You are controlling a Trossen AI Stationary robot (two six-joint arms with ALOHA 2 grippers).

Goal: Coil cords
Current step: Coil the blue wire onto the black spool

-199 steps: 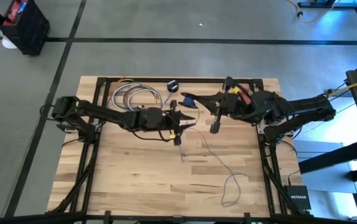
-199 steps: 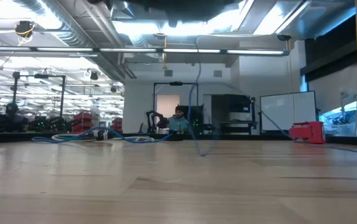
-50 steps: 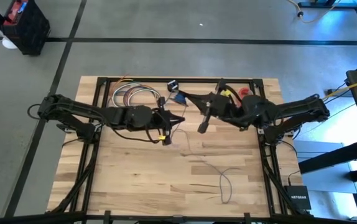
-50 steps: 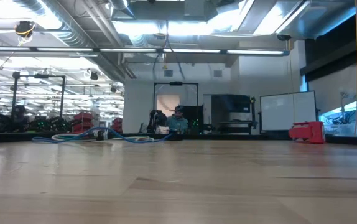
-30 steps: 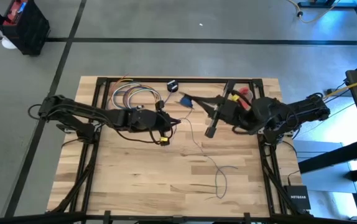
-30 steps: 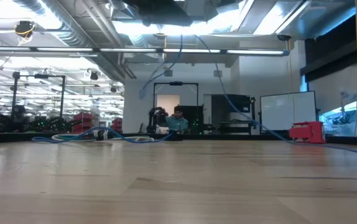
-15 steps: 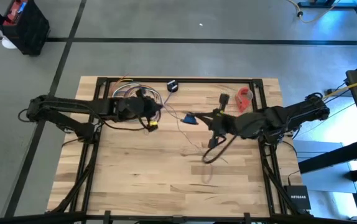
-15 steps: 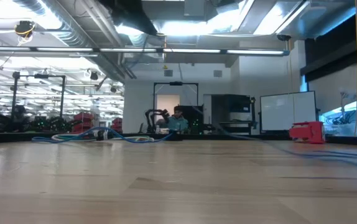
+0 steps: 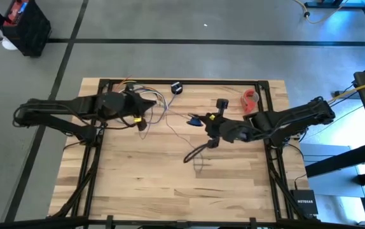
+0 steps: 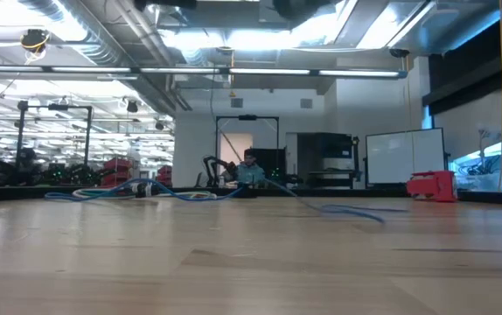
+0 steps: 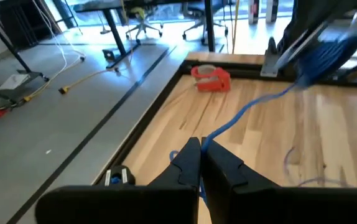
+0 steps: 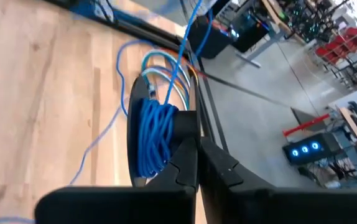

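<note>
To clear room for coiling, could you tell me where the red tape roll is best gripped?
Likely across its ring wall, from straight above: the red tape roll lies flat by the table's far edge, hole up, so one tool finger can drop inside, the other outside.

My left arm stretches from the table's left edge along the far side, its wrist turned in toward the middle. My left gripper (image 9: 149, 107) sits there with its fingers (image 11: 188, 163) pressed together on the cord (image 11: 253, 106), which runs out from between them. My right arm reaches in from the right edge, forearm high above the table's right part. My right gripper (image 9: 195, 121) points left, fingers (image 12: 188, 158) closed on a wound bundle of the same cord, well apart from my left
</note>
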